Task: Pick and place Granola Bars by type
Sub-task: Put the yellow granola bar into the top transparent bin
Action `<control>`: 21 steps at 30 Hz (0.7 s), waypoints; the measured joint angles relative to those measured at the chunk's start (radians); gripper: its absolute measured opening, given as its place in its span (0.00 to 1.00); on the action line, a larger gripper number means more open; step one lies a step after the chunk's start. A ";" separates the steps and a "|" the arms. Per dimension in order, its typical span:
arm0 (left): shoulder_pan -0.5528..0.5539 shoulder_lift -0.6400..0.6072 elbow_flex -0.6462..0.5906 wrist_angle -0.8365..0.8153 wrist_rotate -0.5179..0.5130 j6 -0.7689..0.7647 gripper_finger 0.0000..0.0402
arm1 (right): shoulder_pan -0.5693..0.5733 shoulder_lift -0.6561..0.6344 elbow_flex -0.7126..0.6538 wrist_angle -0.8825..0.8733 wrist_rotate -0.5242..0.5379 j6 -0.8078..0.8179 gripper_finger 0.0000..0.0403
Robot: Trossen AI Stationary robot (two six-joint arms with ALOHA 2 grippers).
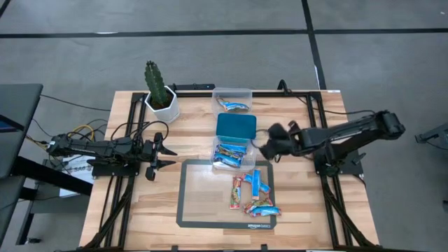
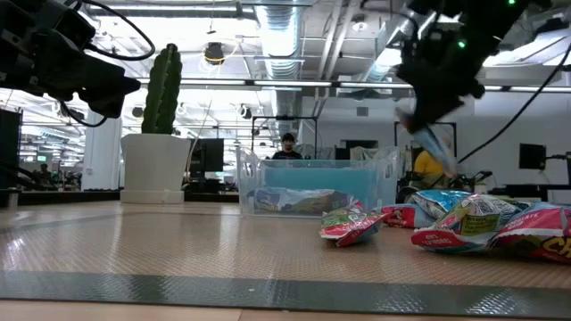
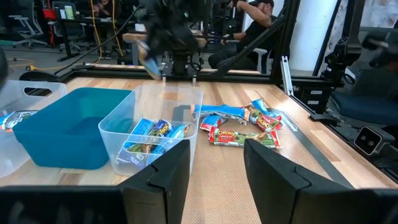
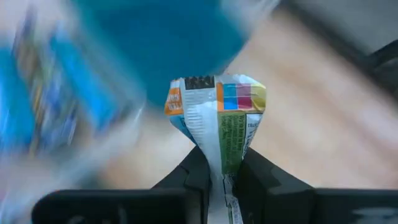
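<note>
We see right gripper (image 4: 222, 169) pinching a shiny blue-and-white wrapped granola bar (image 4: 217, 118) above the clear plastic tub (image 1: 228, 155) | left gripper (image 1: 162, 155) partly open, empty, beside the black mat (image 1: 203, 199).

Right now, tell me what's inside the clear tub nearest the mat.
The clear tub holds several blue-wrapped bars, piled. Whatever lies beneath them is covered. The right gripper hangs beside it, shut on another bar.

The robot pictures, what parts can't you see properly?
- Right wrist view: the tubs behind the held bar are smeared by motion blur.
- High view: the right gripper is blurred; its bar can't be made out.
- Low view: the bars in the clear tub are hazy through its wall.
- Left wrist view: the teal tub hides its contents.
</note>
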 joint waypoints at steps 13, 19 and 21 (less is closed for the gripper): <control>0.000 0.000 0.000 0.000 0.000 0.000 0.36 | -0.078 -0.074 0.001 0.247 0.337 -0.093 0.12; 0.000 0.000 0.000 0.000 0.000 0.000 0.36 | -0.082 -0.067 0.001 0.285 0.334 -0.131 0.12; 0.000 0.000 0.000 0.000 0.000 0.000 0.36 | -0.085 -0.067 0.001 0.285 0.334 -0.131 0.12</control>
